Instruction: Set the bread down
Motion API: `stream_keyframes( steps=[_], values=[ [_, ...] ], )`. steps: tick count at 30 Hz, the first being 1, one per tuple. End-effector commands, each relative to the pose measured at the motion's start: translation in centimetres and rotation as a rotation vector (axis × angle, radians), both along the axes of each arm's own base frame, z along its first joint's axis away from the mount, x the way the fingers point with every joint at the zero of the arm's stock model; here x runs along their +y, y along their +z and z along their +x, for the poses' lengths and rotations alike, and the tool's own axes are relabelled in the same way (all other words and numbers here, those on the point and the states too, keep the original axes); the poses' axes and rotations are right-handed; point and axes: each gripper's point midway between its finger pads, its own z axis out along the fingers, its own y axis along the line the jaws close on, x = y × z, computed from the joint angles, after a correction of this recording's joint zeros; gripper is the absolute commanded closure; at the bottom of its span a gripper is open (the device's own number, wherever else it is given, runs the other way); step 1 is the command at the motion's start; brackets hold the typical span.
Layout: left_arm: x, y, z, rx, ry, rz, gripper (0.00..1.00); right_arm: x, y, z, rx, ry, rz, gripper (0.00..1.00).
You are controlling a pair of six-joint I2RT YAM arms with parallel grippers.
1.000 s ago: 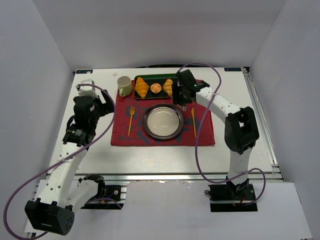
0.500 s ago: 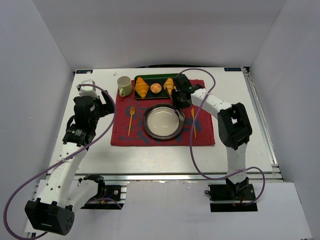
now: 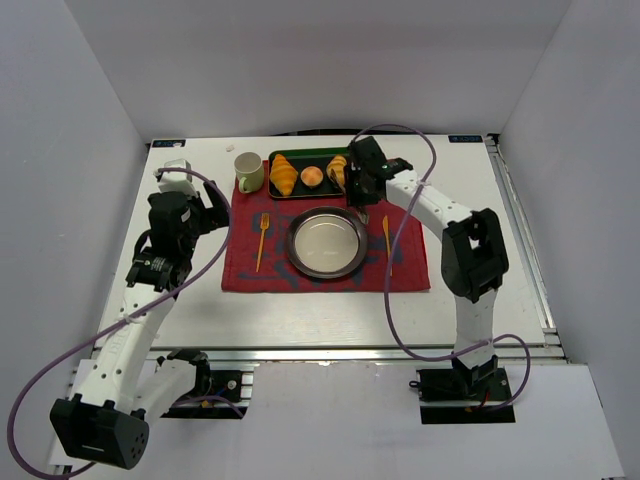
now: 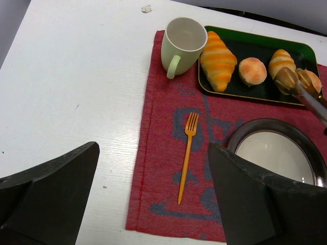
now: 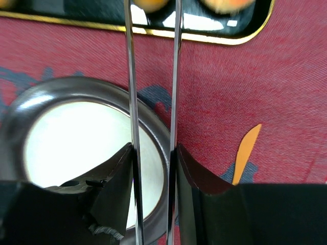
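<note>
The bread (image 3: 338, 172) lies at the right end of the green tray (image 4: 255, 41), beside a round bun. Its long axis runs roughly from the near side of the table to the far side.

The right claw (image 5: 153, 153) is narrow, pinched on a pair of metal tongs (image 5: 132, 76), with both blades pressed between its fingers. The blades reach forward over the rim of the plate (image 3: 290, 243) and onto the tray, so the bread sits straight ahead of this claw, almost in line with the tongs. In the left wrist view the tong tips sit at the near end of the bread, but whether they have closed on it cannot be told.

The left claw (image 4: 153, 199) is wide and empty, just to the left of the red mat (image 4: 163, 153), so the right arm is far nearer.
</note>
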Motion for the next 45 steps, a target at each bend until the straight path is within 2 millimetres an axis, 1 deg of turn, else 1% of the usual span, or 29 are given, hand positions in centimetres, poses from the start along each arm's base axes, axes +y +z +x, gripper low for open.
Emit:
stream_keyframes(
  steps=[1,4,5,8,9,10,11,13,14,16,18,19,20,21,22,23,24,25,26,27,28,29,30,33,34,38,43,44,45],
  values=[
    [-0.3,0.8,0.0,-0.013,-0.017,0.000,0.02,0.1,7.3,1.2,-0.144,-0.012,0.062,0.96],
    [-0.4,0.9,0.1,-0.010,-0.022,0.001,0.02,-0.1,8.5,0.9,-0.165,-0.012,0.075,0.96],
    [-0.4,0.8,0.1,-0.009,-0.022,0.001,0.02,-0.2,9.2,0.8,-0.176,-0.012,0.082,0.96],
    [-0.4,0.8,0.1,-0.007,-0.023,0.001,0.02,-0.4,10.1,0.3,-0.191,-0.008,0.086,0.97],
    [-0.4,0.8,0.1,-0.005,-0.022,0.001,0.02,-0.6,10.9,0.0,-0.204,-0.006,0.097,0.99],
    [-0.4,0.8,0.1,-0.005,-0.023,0.000,0.02,-0.7,10.7,-0.3,-0.199,0.001,0.094,1.00],
    [-0.4,0.7,0.1,-0.004,-0.021,0.001,0.02,-0.9,11.5,-0.8,-0.209,0.007,0.103,1.00],
    [-0.4,0.8,0.2,-0.004,-0.021,0.001,0.02,-0.9,11.8,-1.6,-0.208,0.027,0.113,1.00],
    [-0.4,0.7,0.1,-0.003,-0.021,0.001,0.02,-1.2,12.2,-2.5,-0.209,0.038,0.116,1.00],
    [-0.3,0.7,0.2,0.002,-0.019,0.004,0.02,-0.9,12.4,-4.0,-0.206,0.074,0.126,1.00],
    [-0.4,0.2,0.2,0.019,-0.022,0.006,0.02,-1.0,12.3,-6.2,-0.185,0.109,0.134,1.00],
    [-0.6,0.0,0.1,0.027,-0.032,0.004,0.02,-0.6,12.2,-7.4,-0.171,0.137,0.142,1.00],
    [-0.6,-0.3,0.0,0.036,-0.036,0.007,0.02,-0.7,12.0,-9.1,-0.152,0.162,0.153,1.00],
    [-0.6,-0.5,-0.2,0.041,-0.039,0.009,0.02,-0.5,11.7,-10.2,-0.139,0.171,0.156,1.00],
    [-0.5,-1.0,-0.3,0.051,-0.037,0.012,0.02,0.4,11.7,-11.8,-0.135,0.207,0.161,1.00],
    [-0.5,-1.3,-0.5,0.059,-0.037,0.013,0.02,0.5,12.4,-13.1,-0.149,0.223,0.177,1.00],
    [-0.4,-1.4,-0.6,0.060,-0.034,0.016,0.02,0.5,11.1,-14.3,-0.122,0.225,0.166,1.00],
    [-0.3,-1.5,-0.8,0.060,-0.029,0.016,0.02,1.4,11.0,-15.8,-0.117,0.259,0.176,1.00],
    [-0.3,-1.4,-0.9,0.060,-0.029,0.016,0.02,1.4,11.1,-16.7,-0.122,0.268,0.185,1.00],
    [-0.3,-1.5,-1.0,0.061,-0.030,0.014,0.02,1.4,9.7,-17.7,-0.089,0.265,0.178,1.00],
    [-0.3,-1.3,-1.1,0.057,-0.031,0.010,0.02,2.2,9.5,-18.7,-0.089,0.291,0.189,1.00],
    [-0.4,-1.1,-1.1,0.052,-0.031,0.003,0.02,2.3,9.2,-19.2,-0.085,0.297,0.191,1.00],
    [-0.5,-1.0,-1.1,0.051,-0.033,-0.003,0.02,2.6,8.1,-20.3,-0.062,0.313,0.182,1.00],
    [-0.7,-0.4,-1.3,0.034,-0.037,-0.027,0.02,3.3,6.9,-21.3,-0.042,0.316,0.186,1.00],
    [-0.8,-0.3,-1.3,0.031,-0.038,-0.036,0.02,3.4,6.0,-21.5,-0.030,0.316,0.182,1.00],
    [-1.0,-0.1,-1.5,0.026,-0.045,-0.049,0.02,3.3,4.6,-21.2,-0.034,0.296,0.150,1.00],
    [-0.9,-0.3,-1.7,0.032,-0.045,-0.048,0.02,3.2,3.7,-21.3,-0.023,0.292,0.133,1.00],
    [-1.0,-0.3,-1.7,0.032,-0.046,-0.050,0.02,3.0,3.5,-21.3,-0.019,0.286,0.127,0.98],
    [-1.0,-0.3,-1.6,0.032,-0.046,-0.050,0.02,3.0,3.3,-21.3,-0.018,0.284,0.123,0.92]
  ],
)
